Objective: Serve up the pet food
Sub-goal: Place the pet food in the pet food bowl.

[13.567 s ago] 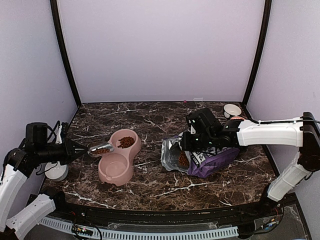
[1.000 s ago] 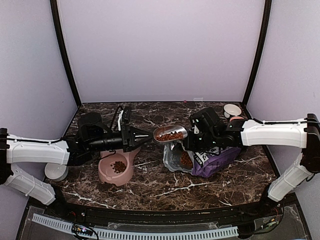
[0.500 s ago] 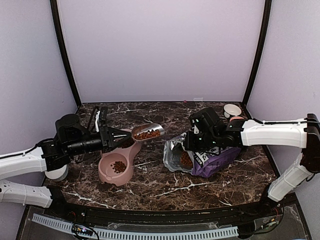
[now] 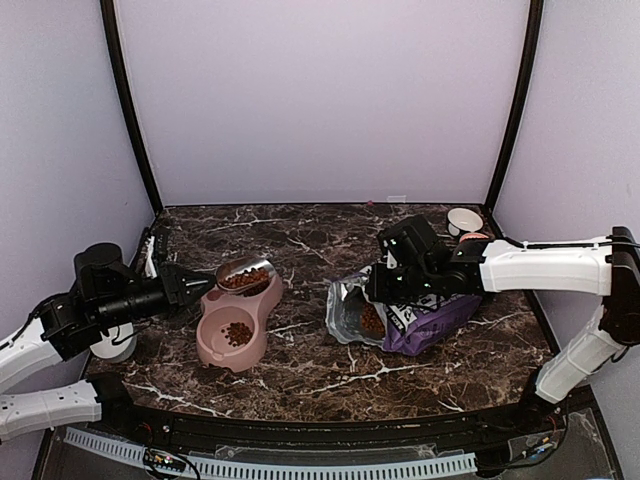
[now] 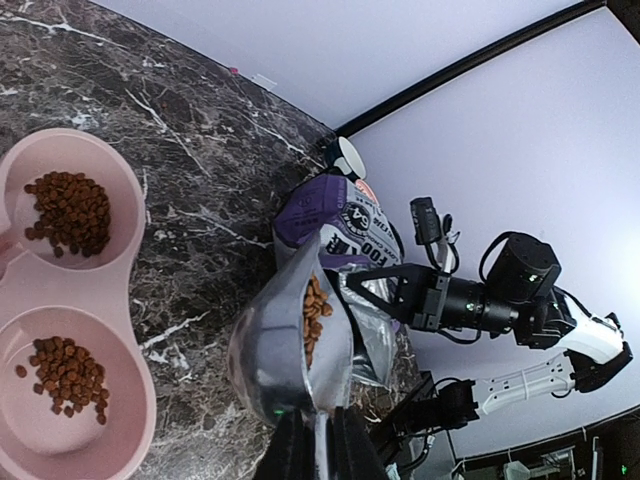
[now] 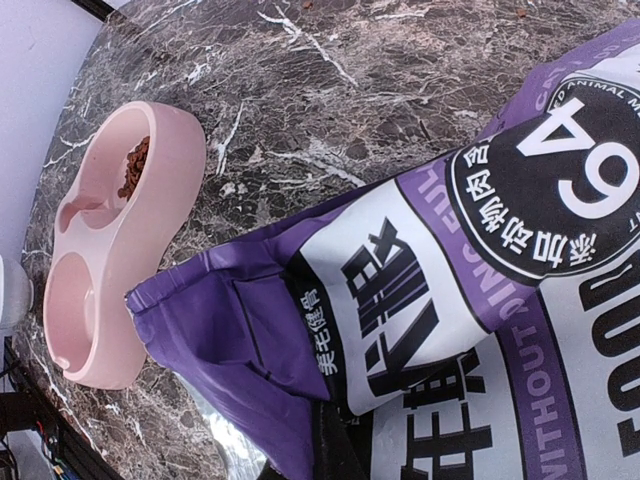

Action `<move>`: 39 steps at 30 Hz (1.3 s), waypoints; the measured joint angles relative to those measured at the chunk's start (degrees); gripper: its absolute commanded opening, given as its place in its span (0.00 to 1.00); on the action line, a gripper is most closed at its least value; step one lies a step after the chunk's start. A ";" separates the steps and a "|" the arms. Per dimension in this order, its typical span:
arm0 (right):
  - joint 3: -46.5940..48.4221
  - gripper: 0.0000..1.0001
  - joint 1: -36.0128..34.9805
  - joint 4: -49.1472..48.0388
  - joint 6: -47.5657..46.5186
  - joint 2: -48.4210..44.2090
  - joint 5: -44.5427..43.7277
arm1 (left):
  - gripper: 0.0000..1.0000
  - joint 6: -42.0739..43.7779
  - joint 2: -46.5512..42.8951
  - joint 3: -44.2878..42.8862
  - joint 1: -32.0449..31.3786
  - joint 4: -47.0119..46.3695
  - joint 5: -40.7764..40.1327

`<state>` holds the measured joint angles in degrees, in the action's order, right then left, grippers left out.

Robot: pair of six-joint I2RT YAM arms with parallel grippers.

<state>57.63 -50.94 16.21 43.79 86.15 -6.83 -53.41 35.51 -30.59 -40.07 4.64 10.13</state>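
Observation:
My left gripper [image 4: 195, 283] is shut on the handle of a silver scoop [image 4: 243, 274] and holds it over the far compartment of the pink double bowl [image 4: 203, 345]. The scoop [image 5: 290, 345] carries reddish-brown pet food [image 5: 313, 315]. In the left wrist view both compartments of the bowl [image 5: 110, 290] hold kibble [image 5: 70, 205]. My right gripper [image 4: 385, 285] is shut on the open edge of the purple-and-white bag [image 4: 430, 315]. That bag lies on its side with kibble showing in its mouth. In the right wrist view my fingers [image 6: 335, 450] pinch the bag [image 6: 480, 250].
A small white bowl [image 4: 464, 220] stands at the back right corner. A white round object [image 4: 112, 345] sits at the left edge under my left arm. Black frame posts rise at both back corners. The pink bowl [image 6: 175, 190] lies left of the bag.
My left arm has drawn the loaded scoop leftward, from beside the bag's mouth to over the far bowl compartment. The right arm and bag have not moved.

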 measured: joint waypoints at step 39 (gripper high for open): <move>-0.33 0.00 0.00 -0.61 0.00 0.11 0.35 | 0.00 0.15 -16.79 -2.91 0.61 33.62 -14.71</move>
<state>57.30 -50.94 15.59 43.79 86.26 -6.48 -53.25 18.72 -33.50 -39.46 38.26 -4.58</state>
